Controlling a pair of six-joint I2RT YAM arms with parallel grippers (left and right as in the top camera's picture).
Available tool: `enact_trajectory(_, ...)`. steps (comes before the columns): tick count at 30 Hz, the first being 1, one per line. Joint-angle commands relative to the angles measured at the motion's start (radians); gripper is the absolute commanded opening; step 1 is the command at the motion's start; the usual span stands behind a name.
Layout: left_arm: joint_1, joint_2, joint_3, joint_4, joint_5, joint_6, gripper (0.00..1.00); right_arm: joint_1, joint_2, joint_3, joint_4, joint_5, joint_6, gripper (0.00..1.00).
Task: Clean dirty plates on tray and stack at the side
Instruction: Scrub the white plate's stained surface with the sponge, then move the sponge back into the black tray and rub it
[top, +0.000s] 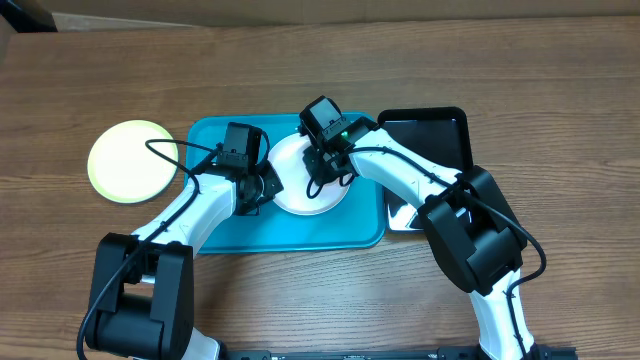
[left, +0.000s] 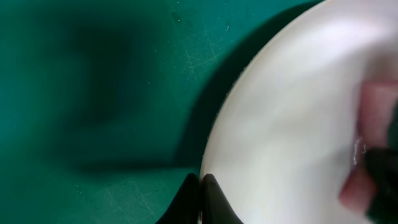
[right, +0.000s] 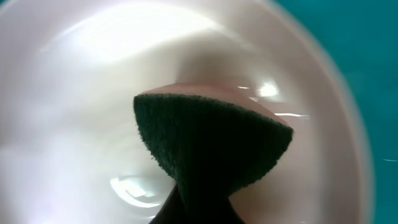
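Note:
A white plate (top: 298, 197) lies on the turquoise tray (top: 300, 232). My left gripper (top: 262, 186) is at the plate's left edge, and in the left wrist view its fingers (left: 200, 186) are shut on the rim of the plate (left: 292, 124). My right gripper (top: 326, 172) hangs over the plate, shut on a sponge (right: 211, 143) with its pink side against the wet plate (right: 81, 93). The sponge's pink body (left: 376, 118) shows blurred in the left wrist view. A yellow-green plate (top: 131, 160) lies alone on the table, left of the tray.
A glossy black tray (top: 425, 135) sits just right of the turquoise one, partly under my right arm. Bare turquoise tray floor (left: 93, 93) lies left of the white plate. Wooden tabletop (top: 560, 120) surrounds both trays.

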Motion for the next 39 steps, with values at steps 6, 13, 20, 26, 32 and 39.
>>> enact_trajectory(6, -0.01, 0.021, 0.012, -0.006, -0.021, 0.002, 0.04, -0.013, 0.029, 0.033, -0.031, -0.208, -0.001, 0.04)
enact_trajectory(13, -0.01, 0.021, 0.012, -0.009, -0.03, 0.002, 0.04, -0.123, -0.08, 0.195, -0.13, -0.368, -0.021, 0.04)
enact_trajectory(20, -0.01, 0.021, 0.012, -0.009, -0.032, 0.002, 0.04, -0.271, -0.173, 0.235, -0.324, -0.477, -0.122, 0.04)
enact_trajectory(26, -0.01, 0.021, 0.012, -0.008, -0.031, 0.002, 0.04, -0.395, -0.178, 0.216, -0.505, -0.289, -0.138, 0.04)
enact_trajectory(32, -0.01, 0.021, 0.012, -0.008, -0.031, 0.001, 0.04, -0.457, -0.178, 0.108, -0.528, -0.107, -0.13, 0.04)
enact_trajectory(39, -0.01, 0.021, 0.012, -0.008, -0.031, 0.001, 0.04, -0.463, -0.178, -0.059, -0.36, -0.031, -0.092, 0.04)
